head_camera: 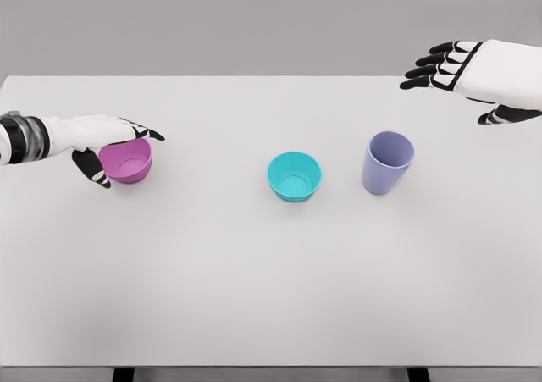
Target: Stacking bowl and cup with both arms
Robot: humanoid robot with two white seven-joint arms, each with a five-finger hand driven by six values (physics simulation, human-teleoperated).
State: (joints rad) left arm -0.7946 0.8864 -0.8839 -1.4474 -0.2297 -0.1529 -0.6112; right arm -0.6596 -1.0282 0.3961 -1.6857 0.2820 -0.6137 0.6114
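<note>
A magenta bowl sits upright on the white table at the left. My left hand is at its rim, fingers over the far edge and thumb by the near left side, not clearly clamped. A teal bowl stands at the centre. To its right is a lavender cup, upright. Above and to the right of the cup, my right hand hovers with fingers extended, holding nothing.
The table's front edge runs along the bottom of the view, with dark legs just below it. A grey wall lies behind the far edge.
</note>
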